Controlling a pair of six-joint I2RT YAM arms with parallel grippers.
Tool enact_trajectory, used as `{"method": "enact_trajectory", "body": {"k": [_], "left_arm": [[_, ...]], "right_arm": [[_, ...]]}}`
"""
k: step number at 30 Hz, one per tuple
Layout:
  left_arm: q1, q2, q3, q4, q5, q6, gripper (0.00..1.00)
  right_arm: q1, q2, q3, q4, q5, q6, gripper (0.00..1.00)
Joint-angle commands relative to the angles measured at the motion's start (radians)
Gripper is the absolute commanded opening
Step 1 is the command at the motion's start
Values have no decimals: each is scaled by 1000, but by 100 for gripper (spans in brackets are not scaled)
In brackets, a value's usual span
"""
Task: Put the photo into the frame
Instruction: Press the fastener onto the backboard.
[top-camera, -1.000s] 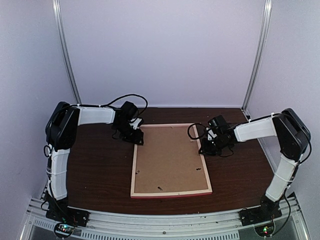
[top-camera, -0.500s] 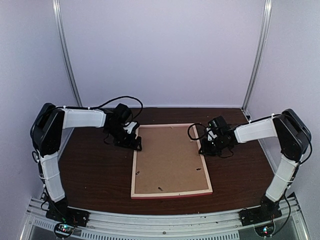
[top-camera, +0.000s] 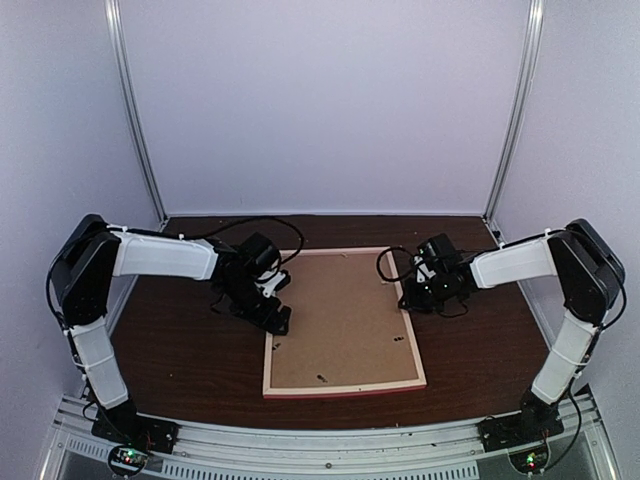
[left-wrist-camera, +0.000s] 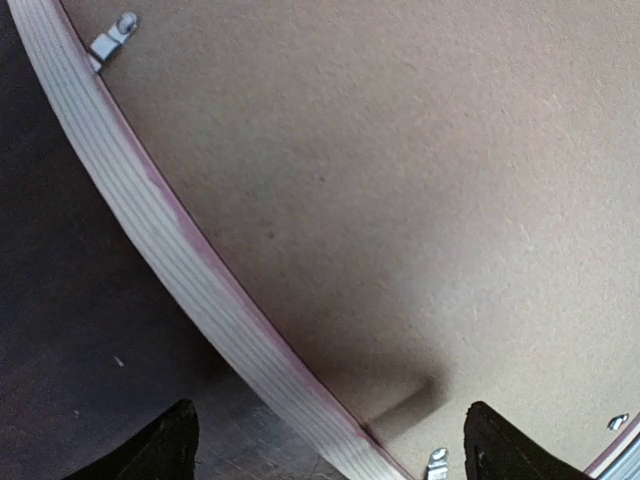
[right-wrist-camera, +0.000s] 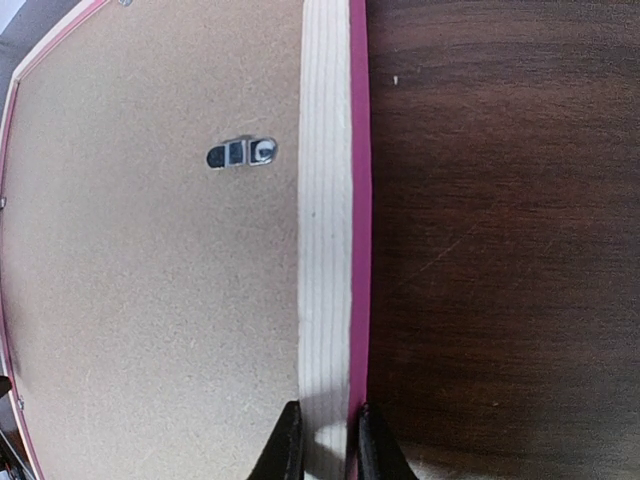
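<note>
The frame (top-camera: 268, 350) lies back-up on the dark table, pale wood rails with a pink edge, and a brown backing board (top-camera: 340, 320) fills it. The photo is hidden. My left gripper (top-camera: 279, 320) is open over the frame's left rail (left-wrist-camera: 170, 250), one fingertip (left-wrist-camera: 170, 445) above the table and the other above the board (left-wrist-camera: 400, 180); nothing sits between them but the rail below. My right gripper (top-camera: 407, 297) is shut on the right rail (right-wrist-camera: 322, 200), with the fingers (right-wrist-camera: 287, 445) pinching both of its sides.
Small metal turn clips (right-wrist-camera: 240, 152) (left-wrist-camera: 112, 35) sit on the backing board near the rails. Bare dark tabletop (right-wrist-camera: 500, 250) surrounds the frame. Pale walls with metal posts (top-camera: 135, 110) close in the back and sides.
My left arm has slid along the left rail toward the near edge, and its jaws have opened wider. The right arm and the frame have stayed put.
</note>
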Motion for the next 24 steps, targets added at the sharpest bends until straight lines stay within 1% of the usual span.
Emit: {"method": "enact_trajectory", "body": {"k": [1,8,12,17,24], "left_arm": [[-25,-60,-39,-21,-32,-17,92],[-72,-69,-64,-38,-37,5,90],[-75,-69,-73,-39,-28,6,86],[-74,-62,-81,-39,-14,15,78],[-75,-40,-82,-39,-15,25,65]], "right_arm": [[8,11,-52,-110,22,5,11],[9,12,-63,-101,23,3,11],[10,15,-67,-94,24,3,11],[11,17,-65,-94,24,2,11],[11,22,-64,-94,23,0,11]]}}
